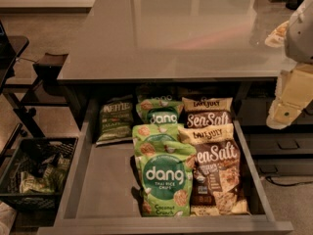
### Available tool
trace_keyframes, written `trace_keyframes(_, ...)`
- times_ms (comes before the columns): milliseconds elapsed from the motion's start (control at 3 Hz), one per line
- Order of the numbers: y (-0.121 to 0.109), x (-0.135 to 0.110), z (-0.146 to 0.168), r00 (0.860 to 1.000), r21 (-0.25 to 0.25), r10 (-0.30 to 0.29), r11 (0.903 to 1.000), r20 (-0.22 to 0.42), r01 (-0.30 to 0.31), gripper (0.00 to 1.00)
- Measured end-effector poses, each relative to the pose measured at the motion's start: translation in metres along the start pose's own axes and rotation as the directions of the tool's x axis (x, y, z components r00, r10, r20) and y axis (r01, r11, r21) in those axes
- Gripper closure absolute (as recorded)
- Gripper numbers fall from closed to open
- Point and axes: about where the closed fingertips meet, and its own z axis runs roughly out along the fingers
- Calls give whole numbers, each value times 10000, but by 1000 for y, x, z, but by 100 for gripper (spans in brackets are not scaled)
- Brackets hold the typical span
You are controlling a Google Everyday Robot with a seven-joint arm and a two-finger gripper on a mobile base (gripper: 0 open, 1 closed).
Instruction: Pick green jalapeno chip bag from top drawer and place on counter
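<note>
Though beside the top drawer, the claw touches nothing.

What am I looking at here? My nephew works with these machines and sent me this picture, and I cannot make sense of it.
This is a single view from one camera, looking down over a counter with drawers; where the camera sits is not known. The pale, blocky shape at the right edge is the robot's arm, ending in its gripper, which hangs in the air beside the counter, touching nothing. No bag is in it. Below the glossy grey counter the top drawer stands pulled open. Inside lie snack bags: the green jalapeno chip bag at the back left, three brighter green dang bags in the middle, and two brown Sea Salt bags on the right. On the floor to the left is a black wire basket.
</note>
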Motion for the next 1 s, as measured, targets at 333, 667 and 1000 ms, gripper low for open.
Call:
trace_keyframes(333, 4, -6, 2, 9999, 43, -122, 9999, 44, 122, 0)
trace_keyframes(667, 10, -38, 47, 9982, -300, -413, 9986, 433, 426, 0)
trace_keyframes(1000, -1, -69, 97, 9942, -314, -585, 9976, 898, 615, 0)
